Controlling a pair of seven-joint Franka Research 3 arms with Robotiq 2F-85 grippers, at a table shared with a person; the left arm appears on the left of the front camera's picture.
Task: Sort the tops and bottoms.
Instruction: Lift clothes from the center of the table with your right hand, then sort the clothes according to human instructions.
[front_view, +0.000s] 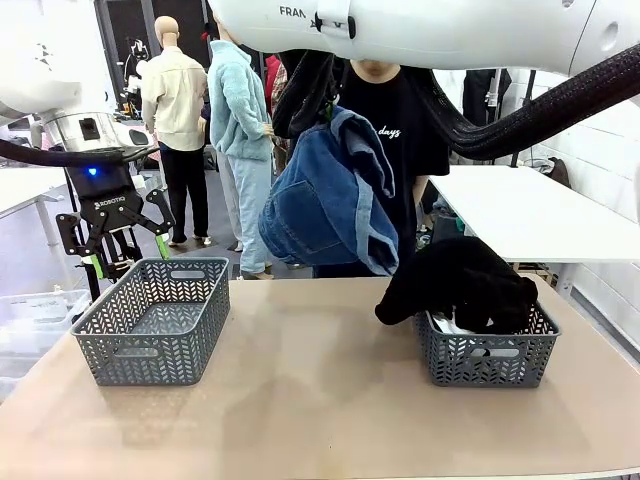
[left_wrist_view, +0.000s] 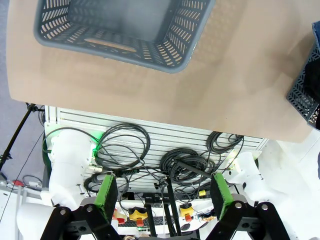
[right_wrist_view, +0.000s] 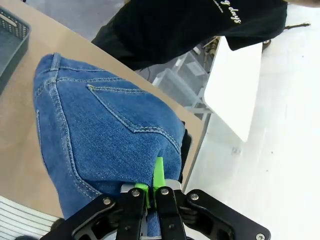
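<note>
Fingers pinch denim bottoms, apparently hanging lengthwise downward.

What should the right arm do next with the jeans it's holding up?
Probably carry them over to the left basket and lower them in. The right gripper is shut on the jeans, which hang above the table; the right basket already holds a black top, while the left one looks empty.

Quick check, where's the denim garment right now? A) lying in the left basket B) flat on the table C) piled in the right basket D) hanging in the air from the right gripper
D: the right gripper is shut on the denim garment, which hangs above the table, between the empty left basket and the right basket holding black fabric.
</note>
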